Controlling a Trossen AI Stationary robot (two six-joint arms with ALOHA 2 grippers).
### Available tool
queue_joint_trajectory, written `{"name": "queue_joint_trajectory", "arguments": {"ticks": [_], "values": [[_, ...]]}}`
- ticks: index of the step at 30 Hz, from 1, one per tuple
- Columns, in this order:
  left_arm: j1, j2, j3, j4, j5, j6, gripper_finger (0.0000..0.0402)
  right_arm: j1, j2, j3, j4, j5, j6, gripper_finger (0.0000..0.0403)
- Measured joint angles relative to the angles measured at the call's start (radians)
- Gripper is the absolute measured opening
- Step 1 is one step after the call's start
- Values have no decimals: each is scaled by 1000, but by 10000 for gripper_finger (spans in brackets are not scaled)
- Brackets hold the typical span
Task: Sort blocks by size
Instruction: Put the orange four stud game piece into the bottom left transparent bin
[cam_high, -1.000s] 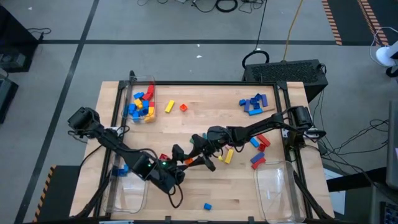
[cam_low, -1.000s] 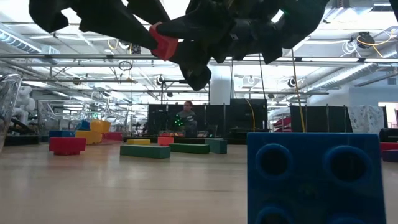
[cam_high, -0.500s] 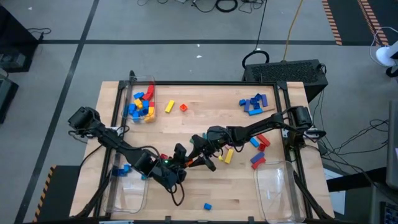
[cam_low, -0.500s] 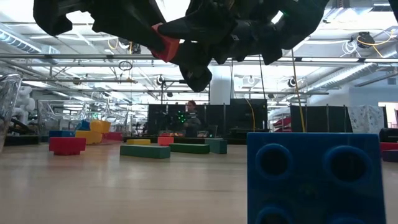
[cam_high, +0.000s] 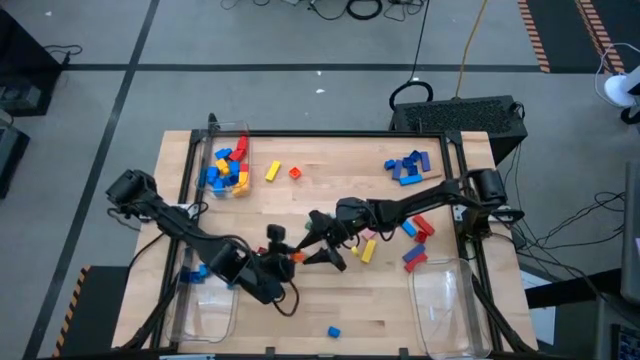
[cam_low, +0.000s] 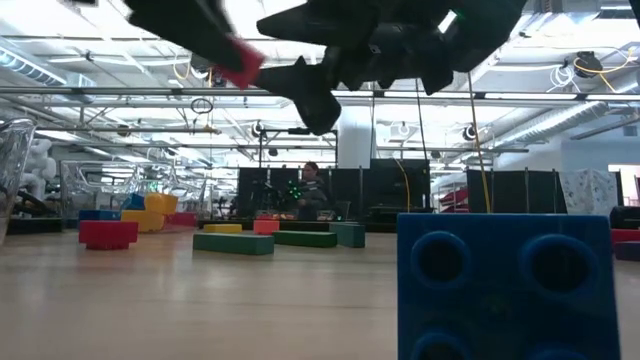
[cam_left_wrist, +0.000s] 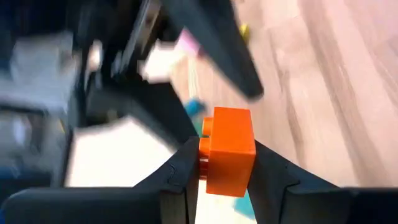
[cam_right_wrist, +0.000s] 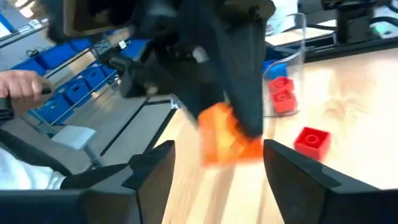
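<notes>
An orange block (cam_left_wrist: 229, 149) is lifted above the middle of the table, with my left gripper (cam_high: 287, 258) shut on it; it also shows in the right wrist view (cam_right_wrist: 227, 140) and the low view (cam_low: 238, 65). My right gripper (cam_high: 312, 238) stands open just to the block's right, its fingers (cam_right_wrist: 152, 171) apart on either side of the block and touching nothing. Other blocks lie about the table: a red one (cam_right_wrist: 313, 140), yellow and orange ones (cam_high: 272, 172) at the far left, blue ones (cam_high: 407, 167) at the far right. My left gripper pinches the orange block's studded face and opposite bottom face (cam_left_wrist: 208, 163) between its two fingers. The block's studs face one finger. The block is lifted clear of the table.
A clear bin (cam_high: 225, 165) with several blocks stands at the far left. Clear bins stand at the near left (cam_high: 205, 300) and near right (cam_high: 445, 295). Loose blocks (cam_high: 415, 230) lie under the right arm. A blue cube (cam_high: 334, 331) sits by the near edge, large in the low view (cam_low: 505, 285).
My right gripper has opened and let go of the orange block. My left gripper, which came onto the block from the left, has taken hold, rolled its wrist and drawn the block slightly toward the table's left, away from the right fingers.
</notes>
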Motion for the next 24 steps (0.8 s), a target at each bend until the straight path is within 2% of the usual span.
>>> {"name": "queue_joint_trajectory", "arguments": {"ticks": [3, 7, 9, 13, 15, 24], "values": [[-11, -18, 39, -194, 28, -283, 101, 4, -29, 1, -57, 65, -4, 234], [-21, -35, 122, -462, 180, -629, 103, 12, -48, 2, -204, 231, -55, 235], [-39, -36, 153, -561, 261, -743, 103, 14, -48, 1, -248, 281, -67, 235], [-94, -36, 180, -726, 431, -902, 103, 16, -49, 1, -285, 291, -73, 235], [-130, -36, 180, -778, 482, -982, 104, 19, -48, 1, -311, 297, -78, 235], [-285, -36, 161, -822, 516, -1161, 104, 36, -48, 1, -327, 303, -92, 235]]}}
